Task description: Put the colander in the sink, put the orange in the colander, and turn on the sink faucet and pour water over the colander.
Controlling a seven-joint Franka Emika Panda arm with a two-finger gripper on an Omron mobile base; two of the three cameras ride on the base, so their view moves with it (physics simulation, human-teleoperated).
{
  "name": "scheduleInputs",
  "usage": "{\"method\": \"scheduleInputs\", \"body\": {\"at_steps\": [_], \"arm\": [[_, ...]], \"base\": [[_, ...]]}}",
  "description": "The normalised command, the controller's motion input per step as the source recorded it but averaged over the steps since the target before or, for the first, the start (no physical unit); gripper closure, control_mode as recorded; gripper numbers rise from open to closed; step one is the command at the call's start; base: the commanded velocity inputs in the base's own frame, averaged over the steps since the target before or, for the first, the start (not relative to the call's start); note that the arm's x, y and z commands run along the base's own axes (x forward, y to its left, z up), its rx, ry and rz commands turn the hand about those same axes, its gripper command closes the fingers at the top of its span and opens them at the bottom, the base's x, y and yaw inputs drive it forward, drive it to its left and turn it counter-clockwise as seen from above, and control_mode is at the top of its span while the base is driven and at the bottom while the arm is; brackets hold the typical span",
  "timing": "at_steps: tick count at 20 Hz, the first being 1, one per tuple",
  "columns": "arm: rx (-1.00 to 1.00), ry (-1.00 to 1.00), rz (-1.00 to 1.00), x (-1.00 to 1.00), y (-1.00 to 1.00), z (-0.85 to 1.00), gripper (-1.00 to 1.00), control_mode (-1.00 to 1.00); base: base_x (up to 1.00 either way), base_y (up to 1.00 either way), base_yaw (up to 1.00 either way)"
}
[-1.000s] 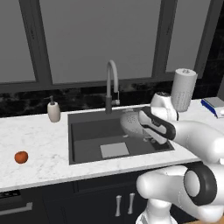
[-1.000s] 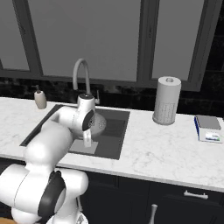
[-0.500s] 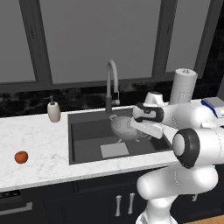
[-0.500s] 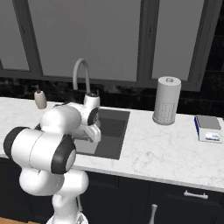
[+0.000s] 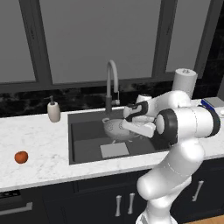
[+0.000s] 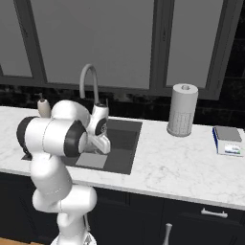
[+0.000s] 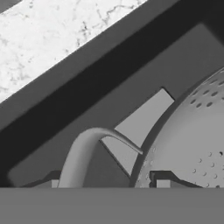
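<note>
A: Fingers?
B: Gripper pinches the colander at its rim beside a loop handle; jaws clamped on it.
A: Position?
B: Held over the sink, just in front of the sink faucet; bowl tilted, mouth not level; round, no long axis.
A: Risk?
B: Rim grip is off-centre; colander may swing, clip the faucet, or land tipped; orange lies well left of the sink.

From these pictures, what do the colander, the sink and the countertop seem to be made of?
The colander looks like thin metal, silver-grey with a dull sheen: rows of small punched holes show on its wall. The sink seems a dark grey matte basin, perhaps composite or coated metal; the look leaves this open. The countertop looks like polished white marble or an imitation, with fine grey veins.
</note>
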Motion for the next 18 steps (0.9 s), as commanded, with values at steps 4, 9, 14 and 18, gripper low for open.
{"method": "scheduleInputs", "body": {"at_steps": [4, 9, 14, 18], "arm": [[0.0, 0.0, 0.05, 0.38, 0.21, -0.56, 1.0, -1.0], [-0.01, 0.0, 0.03, 0.4, 0.07, -0.35, 1.0, -1.0], [0.0, 0.0, 0.04, 0.52, 0.0, -0.24, 1.0, -1.0], [0.0, 0.0, 0.04, 0.36, 0.03, -0.4, 1.0, -1.0]], "base": [[0.0, 0.0, 0.0], [0.0, 0.0, 0.0], [0.0, 0.0, 0.0], [0.0, 0.0, 0.0]]}}
